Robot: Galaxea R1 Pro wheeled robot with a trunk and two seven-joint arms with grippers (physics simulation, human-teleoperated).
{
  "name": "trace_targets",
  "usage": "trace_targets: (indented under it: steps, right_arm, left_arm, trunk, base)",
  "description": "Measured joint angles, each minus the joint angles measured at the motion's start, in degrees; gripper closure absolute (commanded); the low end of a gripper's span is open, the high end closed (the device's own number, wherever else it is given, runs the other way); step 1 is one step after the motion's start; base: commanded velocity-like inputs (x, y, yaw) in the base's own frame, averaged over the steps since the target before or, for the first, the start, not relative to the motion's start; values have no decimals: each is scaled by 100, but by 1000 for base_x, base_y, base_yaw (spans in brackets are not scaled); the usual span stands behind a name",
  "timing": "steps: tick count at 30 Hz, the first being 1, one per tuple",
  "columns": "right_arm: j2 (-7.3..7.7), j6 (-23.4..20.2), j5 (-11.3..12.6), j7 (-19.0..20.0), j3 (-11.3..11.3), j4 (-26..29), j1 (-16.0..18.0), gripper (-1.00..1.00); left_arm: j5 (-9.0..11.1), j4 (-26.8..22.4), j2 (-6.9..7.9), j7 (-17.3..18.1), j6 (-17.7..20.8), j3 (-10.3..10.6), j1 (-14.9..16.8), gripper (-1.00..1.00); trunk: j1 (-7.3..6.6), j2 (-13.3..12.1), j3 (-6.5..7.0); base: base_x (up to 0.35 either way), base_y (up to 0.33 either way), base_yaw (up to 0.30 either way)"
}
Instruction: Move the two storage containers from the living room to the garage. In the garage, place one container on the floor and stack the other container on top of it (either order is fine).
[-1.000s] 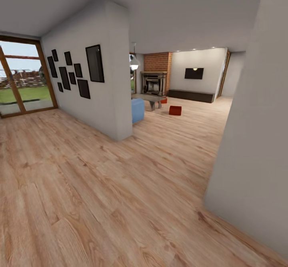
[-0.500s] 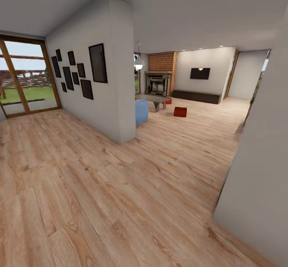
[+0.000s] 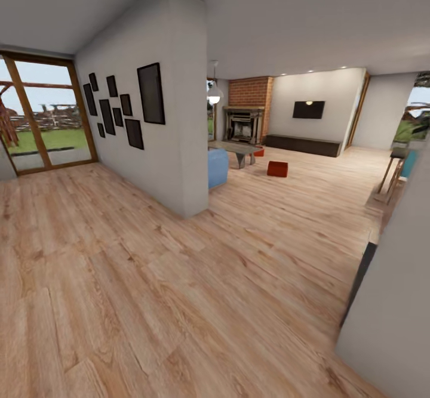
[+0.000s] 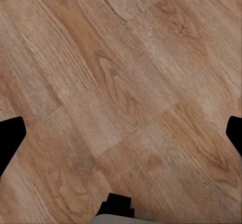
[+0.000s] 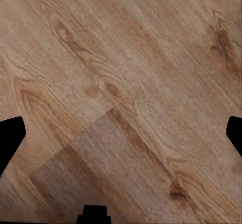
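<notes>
Two red bins (image 3: 277,169) far ahead on wood floor (image 3: 179,278), near grey table (image 3: 236,147). Left gripper (image 4: 121,133) and right gripper (image 5: 121,133) both wide open, empty.

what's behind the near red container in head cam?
Behind the near container: wood floor, then a dark low cabinet under the wall TV. The second container sits beside the grey table, partly hidden.

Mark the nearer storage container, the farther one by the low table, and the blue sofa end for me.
nearer storage container (image 3: 277,169), head view, on its front wall.
farther storage container (image 3: 258,153), head view, on its visible red side beside the table.
blue sofa end (image 3: 218,167), head view, on its facing side.
</notes>
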State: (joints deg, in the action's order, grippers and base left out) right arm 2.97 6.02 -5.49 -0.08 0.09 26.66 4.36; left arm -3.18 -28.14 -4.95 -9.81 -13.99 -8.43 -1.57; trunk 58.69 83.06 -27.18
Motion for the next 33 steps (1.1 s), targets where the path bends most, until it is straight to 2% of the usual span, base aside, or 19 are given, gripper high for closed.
trace_targets:
  steps: [7,20,33]
  right_arm:
    - [0,0,0,0,0,0,0,-100]
    - [0,0,0,0,0,0,0,-100]
    - [1,-1,17,0,-21,2,-1,-100]
  left_arm:
    - [0,0,0,0,0,0,0,-100]
    - [0,0,0,1,0,-1,-1,-100]
    - [0,1,3,1,-1,-1,1,-100]
  trunk:
    - [0,0,0]
    - [0,0,0]
    - [0,0,0]
  base:
    - [327,0,194]
    - [327,0,10]
    - [327,0,-228]
